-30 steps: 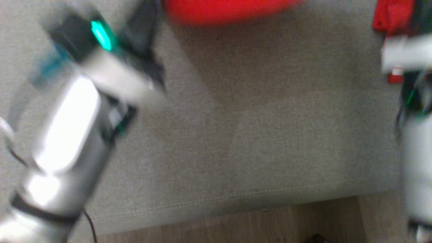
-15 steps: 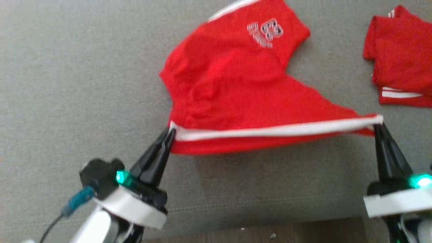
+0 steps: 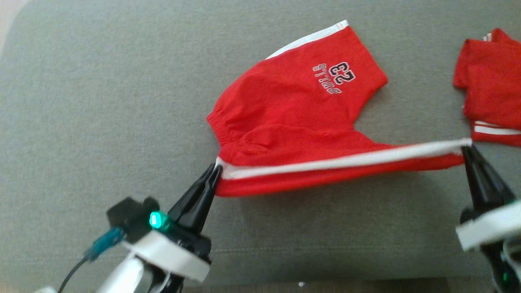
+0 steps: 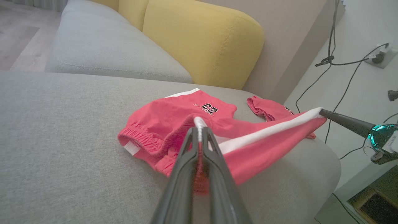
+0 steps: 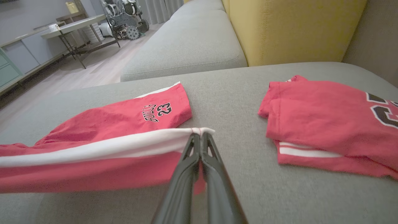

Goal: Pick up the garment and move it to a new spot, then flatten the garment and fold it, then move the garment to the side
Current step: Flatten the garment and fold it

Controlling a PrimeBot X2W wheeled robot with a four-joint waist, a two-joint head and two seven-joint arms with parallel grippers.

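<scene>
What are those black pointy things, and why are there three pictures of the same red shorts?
Those are a robot's grippers, like its hands. The picture from above comes from a camera on the robot's head. The left gripper and the right gripper are both pinched shut on the red shorts, one at each end of a white stripe, pulling that edge tight above the grey sofa. The other two pictures come from small cameras on the robot's wrists, looking along each gripper's fingers. A folded red shirt lies beside the shorts, and a yellow cushion stands at the back.
</scene>
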